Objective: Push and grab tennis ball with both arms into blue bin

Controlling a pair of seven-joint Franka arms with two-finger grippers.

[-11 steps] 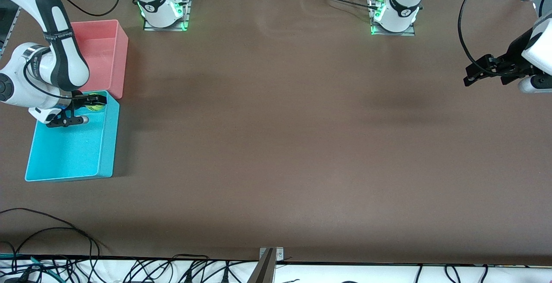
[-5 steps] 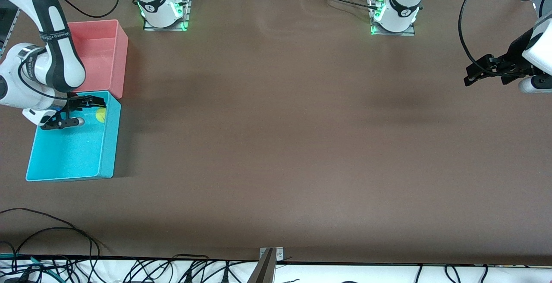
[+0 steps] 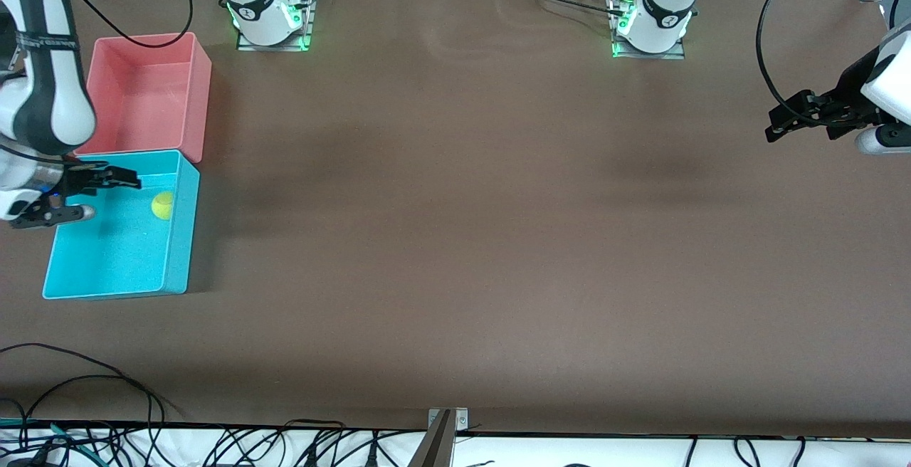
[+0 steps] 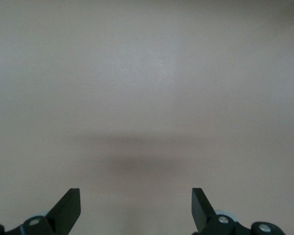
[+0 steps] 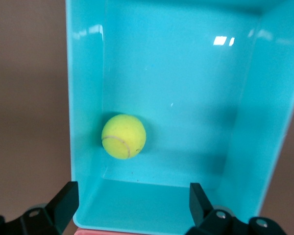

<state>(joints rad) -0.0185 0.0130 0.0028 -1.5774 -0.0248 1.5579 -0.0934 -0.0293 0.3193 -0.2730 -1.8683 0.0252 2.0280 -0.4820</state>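
Released since before: tennis ball [image 3: 162, 205] resting in blue bin [image 3: 179, 253], below wide-open, empty right gripper [image 3: 80, 196]; left gripper [image 3: 796, 122] waiting wide-open over bench [image 3: 455, 239].

I count one tennis ball [image 3: 162, 205], lying in the one blue bin [image 3: 114, 283]. One pink bin [image 3: 199, 97] sits beside it. I have two arms, so two grippers: my left gripper [image 3: 783, 122] and my right gripper [image 3: 85, 196].

A pink bin [image 3: 146, 93] sits open on the brown table [image 3: 455, 239] at the right arm's end. Black cables [image 3: 78, 396] loop along the table edge nearest the front camera, beside 1 metal bracket [image 3: 445, 435] at mid-edge.
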